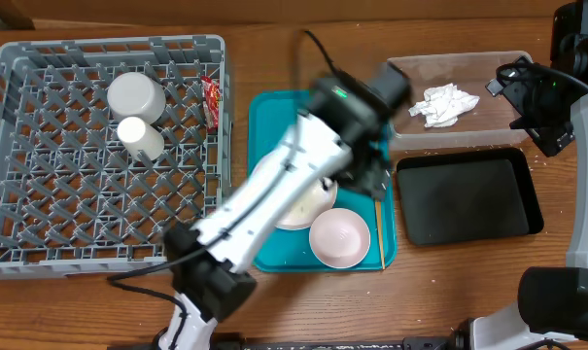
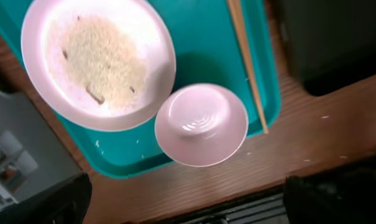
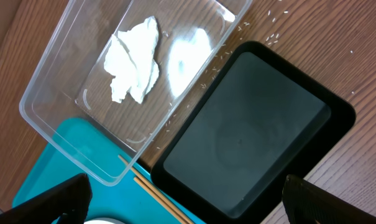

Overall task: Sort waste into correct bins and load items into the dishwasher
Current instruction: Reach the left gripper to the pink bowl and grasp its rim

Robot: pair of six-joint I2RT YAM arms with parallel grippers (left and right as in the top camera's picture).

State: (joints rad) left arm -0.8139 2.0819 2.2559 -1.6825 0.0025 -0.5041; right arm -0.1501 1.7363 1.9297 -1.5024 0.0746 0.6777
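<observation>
Overhead: note napkin (image 1: 443,104) in clear tub (image 1: 468,68), chopsticks (image 1: 380,238) along right rim of teal tray (image 1: 269,112).

Left wrist: see left tool (image 2: 191,200) spread wide, empty, near bowl (image 2: 201,124) and rice plate (image 2: 97,62); likely chopsticks next, so descend squarely, pinch mid-length.

Right wrist: find right tool (image 3: 188,199) parted, empty, above clear tub.

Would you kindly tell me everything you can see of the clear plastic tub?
The clear plastic tub is a transparent rectangular bin with rounded corners, upright and open-topped on the wooden table. Light glares off its floor. It holds only a crumpled white napkin. One long side runs close beside the black tray, with rice grains strewn nearby; one end lies by the teal tray.
</observation>
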